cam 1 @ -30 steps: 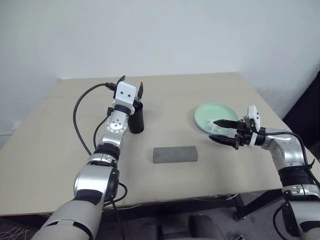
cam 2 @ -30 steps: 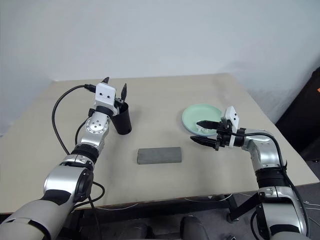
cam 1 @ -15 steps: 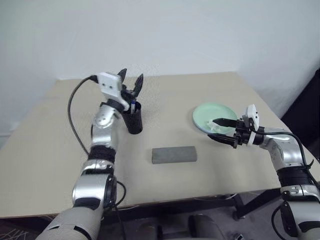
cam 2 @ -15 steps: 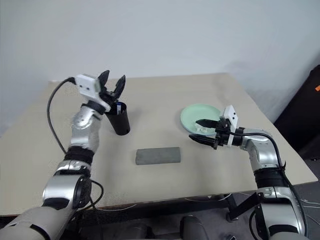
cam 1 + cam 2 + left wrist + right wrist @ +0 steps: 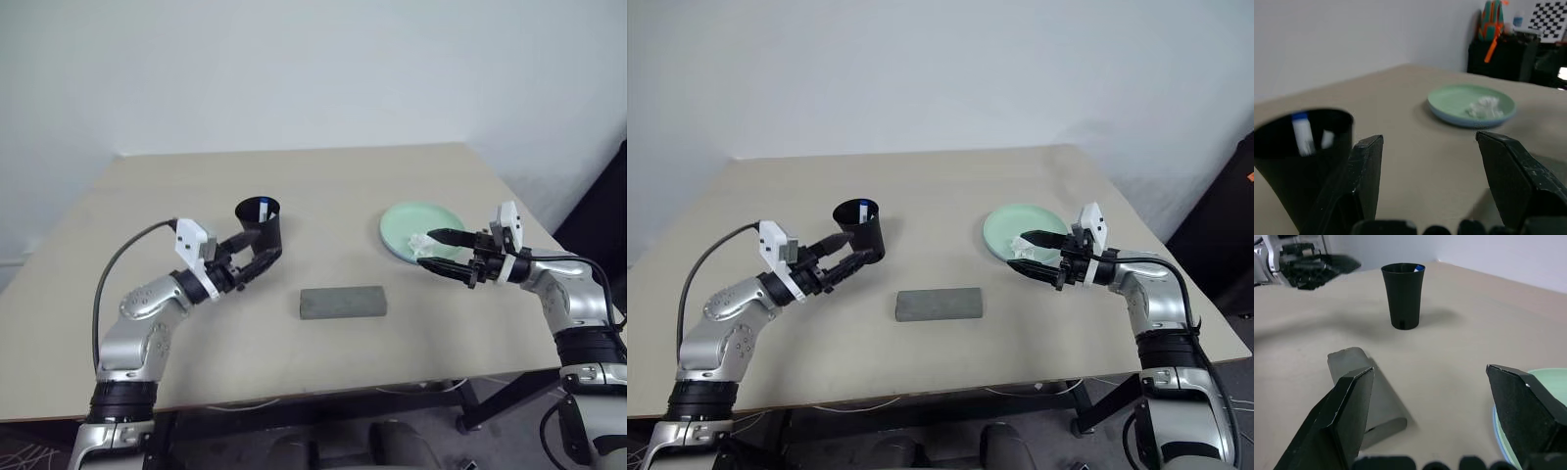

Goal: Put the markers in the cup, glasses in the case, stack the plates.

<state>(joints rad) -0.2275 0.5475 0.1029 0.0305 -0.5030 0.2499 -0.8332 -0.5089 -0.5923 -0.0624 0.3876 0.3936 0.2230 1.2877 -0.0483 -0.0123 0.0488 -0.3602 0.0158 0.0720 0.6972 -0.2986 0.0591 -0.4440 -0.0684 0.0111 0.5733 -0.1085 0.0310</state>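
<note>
Now the left gripper [image 5: 253, 258], fingers spread and empty, has dropped back from above the black cup [image 5: 261, 227] to just beside it, markers [image 5: 1302, 133] inside, while the right gripper [image 5: 446, 254], also spread, hovers at the stacked plates' [image 5: 402, 221] near edge, with the closed grey case [image 5: 343, 302] between both arms on open tabletop [image 5: 333, 186].

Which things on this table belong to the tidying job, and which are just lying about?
Part of the job:
- cup with markers inside
- closed grey case
- mint plate stacked on the blue plate

Just lying about:
- crumpled tissue on the mint plate
</note>
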